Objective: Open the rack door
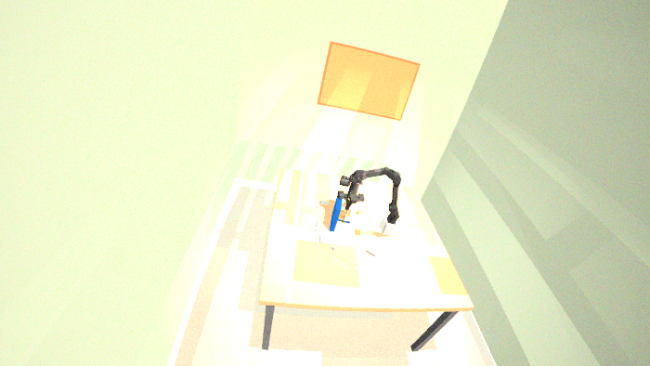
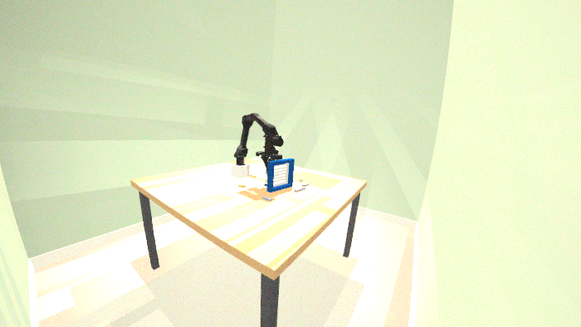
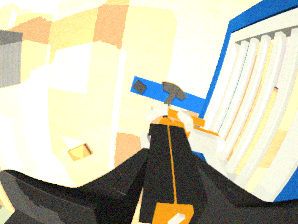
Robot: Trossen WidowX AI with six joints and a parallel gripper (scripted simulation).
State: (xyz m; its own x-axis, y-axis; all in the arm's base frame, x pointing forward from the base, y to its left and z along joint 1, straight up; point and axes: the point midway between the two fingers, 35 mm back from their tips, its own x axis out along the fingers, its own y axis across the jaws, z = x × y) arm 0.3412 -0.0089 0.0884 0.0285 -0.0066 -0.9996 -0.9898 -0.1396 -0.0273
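Note:
The rack's blue frame (image 1: 334, 218) (image 2: 270, 178) (image 3: 218, 67) stands upright on the table, with the white slatted panel (image 2: 280, 174) (image 3: 245, 105) in line with it; no gap shows. My gripper (image 1: 347, 207) (image 3: 168, 157) points down beside it, on the arm's side. Its black fingers are shut on the orange upright handle (image 3: 167, 209), which shows as a thin strip between them. Just beyond the fingertips is a dark T-shaped piece (image 3: 174, 91) over a blue bar (image 3: 155, 91) that sticks out from the frame. The handle's lower end is partly hidden by the fingers.
The arm's white base (image 1: 386, 227) (image 2: 240, 170) stands on the table (image 1: 395, 283) (image 2: 216, 199). A small yellow-orange block (image 3: 80, 151) (image 2: 241, 186) lies between base and rack. A small grey bar (image 1: 370, 253) lies nearer the table's front, another (image 2: 266, 198) behind the rack.

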